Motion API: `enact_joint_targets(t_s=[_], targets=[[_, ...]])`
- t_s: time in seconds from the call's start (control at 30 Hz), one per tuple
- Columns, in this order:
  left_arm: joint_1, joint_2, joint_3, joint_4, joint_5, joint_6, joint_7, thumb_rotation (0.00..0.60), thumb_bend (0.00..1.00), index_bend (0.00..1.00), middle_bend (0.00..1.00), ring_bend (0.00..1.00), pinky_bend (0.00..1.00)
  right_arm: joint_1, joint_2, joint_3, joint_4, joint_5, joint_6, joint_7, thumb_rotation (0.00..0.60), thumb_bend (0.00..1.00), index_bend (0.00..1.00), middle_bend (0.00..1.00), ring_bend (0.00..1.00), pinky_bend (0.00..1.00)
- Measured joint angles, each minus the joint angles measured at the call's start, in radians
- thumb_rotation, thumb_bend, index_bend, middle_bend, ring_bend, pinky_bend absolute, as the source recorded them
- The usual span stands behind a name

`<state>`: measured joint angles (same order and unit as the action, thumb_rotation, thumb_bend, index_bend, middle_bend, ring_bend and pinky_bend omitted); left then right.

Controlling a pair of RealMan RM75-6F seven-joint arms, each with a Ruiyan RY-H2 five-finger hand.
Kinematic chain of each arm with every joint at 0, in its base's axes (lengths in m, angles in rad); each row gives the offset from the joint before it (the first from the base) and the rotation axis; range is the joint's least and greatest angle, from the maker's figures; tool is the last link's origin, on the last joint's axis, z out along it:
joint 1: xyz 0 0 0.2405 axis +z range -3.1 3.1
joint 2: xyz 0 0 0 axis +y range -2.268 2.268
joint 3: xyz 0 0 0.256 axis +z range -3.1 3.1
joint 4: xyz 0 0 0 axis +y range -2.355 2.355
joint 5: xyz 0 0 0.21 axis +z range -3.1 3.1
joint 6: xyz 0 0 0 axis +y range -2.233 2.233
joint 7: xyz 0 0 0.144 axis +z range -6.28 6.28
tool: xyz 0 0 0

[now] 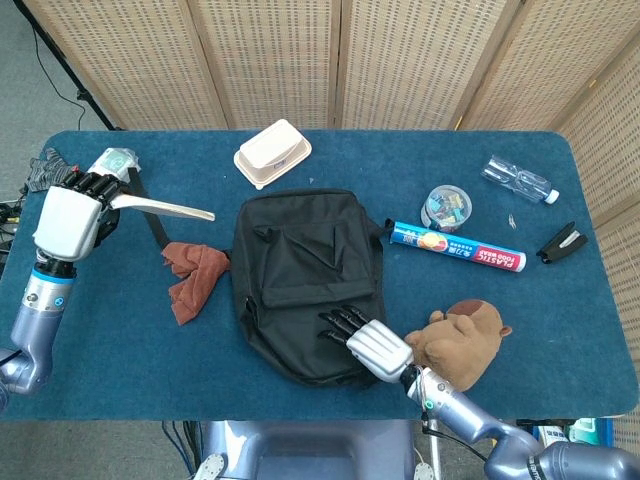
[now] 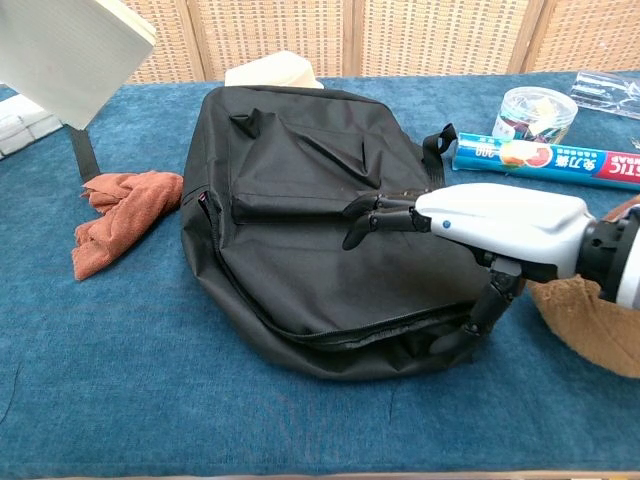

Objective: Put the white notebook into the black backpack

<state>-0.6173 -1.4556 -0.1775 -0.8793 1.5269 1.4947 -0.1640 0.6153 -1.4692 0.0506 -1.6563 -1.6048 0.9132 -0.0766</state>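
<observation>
- The thin white notebook (image 1: 160, 207) is not yet in the bag: the left hand (image 1: 68, 213) holds it in the air, well off to the left of the black fabric backpack (image 1: 305, 280), its fingers clamped on one end so the book sticks out edge-on toward the bag.
- The chest view shows the notebook's pale cover (image 2: 70, 50) high in the upper left corner, clear of the blue cloth-covered surface (image 1: 130, 340).
- The backpack lies flat in the middle of the surface, and its main zipper (image 2: 330, 330) looks undone along the near edge; a narrow opening shows.
- The right hand (image 1: 368, 343) rests on the bag's near right corner, fingers (image 2: 375, 215) spread over the top panel and the thumb down against the side by the zipper, gripping nothing that I can make out.
- Judged from this, the pick-up is done; opening the bag wider, carrying the notebook across and sliding it in are all left.
- A crumpled rust-brown cloth (image 1: 192, 278) lies between notebook and bag.
</observation>
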Motion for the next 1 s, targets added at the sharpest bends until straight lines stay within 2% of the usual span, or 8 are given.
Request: enact_joint_targets(t_s=[0.2,0.3,0.43,0.53,0.7,1.0], targets=[[0.004,-0.008,0.004,0.013,0.004,0.004,-0.012,0.6,0.71,0.68,0.57,0.49,0.48,0.0,-0.021,0.006,0.022,0.035,0.012,-0.031,0.6,0.48,0.25,0.18,0.07,0.13],[0.005,-0.013,0.006,0.02,0.009,0.01,-0.015,0.6,0.71,0.68,0.57,0.49,0.48,0.001,-0.028,0.007,0.027,0.047,0.02,-0.038,0.6,0.54,0.28,0.24,0.13,0.23],[0.01,-0.016,0.008,0.025,0.012,0.018,-0.02,0.6,0.71,0.68,0.57,0.49,0.48,0.007,-0.031,0.005,0.025,0.059,0.019,-0.04,0.6,0.56,0.35,0.31,0.21,0.34],[0.016,-0.018,0.014,0.03,0.017,0.025,-0.025,0.6,0.71,0.68,0.57,0.49,0.48,0.01,-0.032,0.004,0.018,0.069,0.015,-0.03,0.6,0.56,0.39,0.35,0.24,0.39],[0.026,-0.023,0.02,0.043,0.023,0.039,-0.04,0.6,0.71,0.69,0.57,0.49,0.48,0.013,-0.031,0.012,-0.012,0.11,0.006,0.009,0.6,0.58,0.51,0.43,0.31,0.44],[0.05,-0.04,0.029,0.08,0.034,0.081,-0.095,0.6,0.71,0.7,0.58,0.49,0.48,0.01,-0.024,0.07,-0.101,0.234,0.009,0.112,0.6,0.64,0.54,0.45,0.33,0.46]])
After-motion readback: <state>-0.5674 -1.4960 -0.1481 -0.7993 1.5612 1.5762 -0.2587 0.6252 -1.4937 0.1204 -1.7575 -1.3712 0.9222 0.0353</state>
